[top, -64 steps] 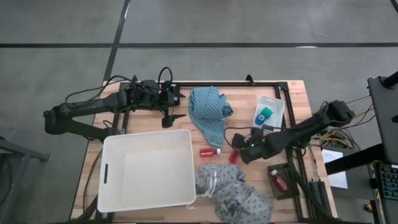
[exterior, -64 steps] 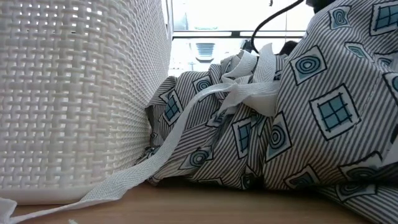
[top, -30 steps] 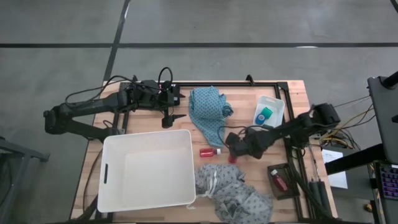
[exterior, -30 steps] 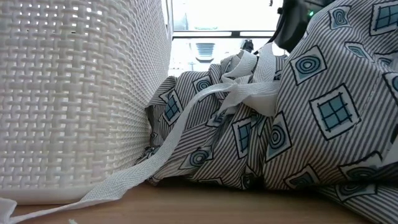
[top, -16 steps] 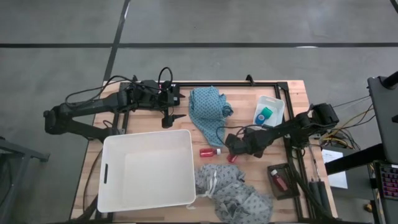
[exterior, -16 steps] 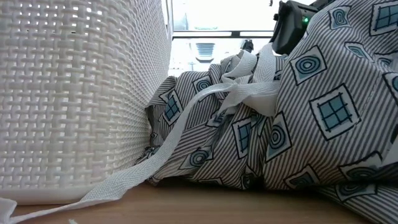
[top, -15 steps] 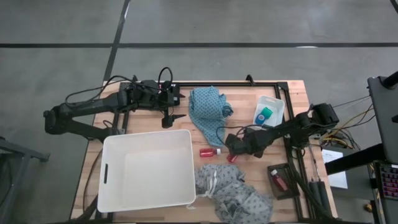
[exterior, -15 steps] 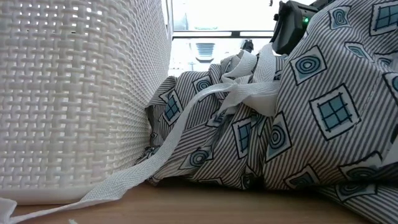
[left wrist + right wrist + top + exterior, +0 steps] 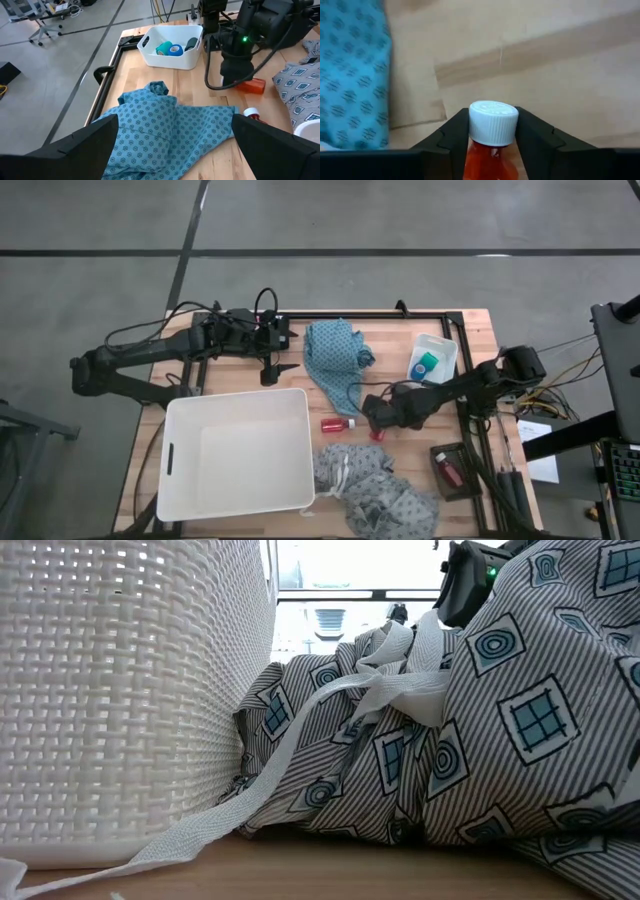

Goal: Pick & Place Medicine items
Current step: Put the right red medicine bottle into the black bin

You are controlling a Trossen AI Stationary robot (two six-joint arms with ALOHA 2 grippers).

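My right gripper (image 9: 376, 420) stands over the middle of the table, shut on a red bottle (image 9: 378, 433) with a white cap (image 9: 493, 122). A second red bottle (image 9: 337, 423) lies on its side just left of it, and a third (image 9: 448, 471) lies in a dark tray. The teal-green roll (image 9: 427, 364) and the blue piece (image 9: 175, 49) sit in a small white bin (image 9: 443, 346). My left gripper (image 9: 272, 370) waits open at the far left, above the basket's far edge. My right gripper pinches the red bottle at its white cap (image 9: 493, 122), one finger (image 9: 455, 137) on each side. The fingers come from above, pointing down, across the bottle. The red body (image 9: 252, 85) lies on the table beside the gripper.
A large white basket (image 9: 180, 470) fills the near left. A teal cloth (image 9: 335, 365) lies far of the bottles and a grey patterned cloth (image 9: 385, 492) near of them. That cloth and the basket wall (image 9: 120, 690) block most of the low view.
My right gripper has moved a little toward the table's left, over the red bottle, and has settled there. The bottles and cloths have kept their places.
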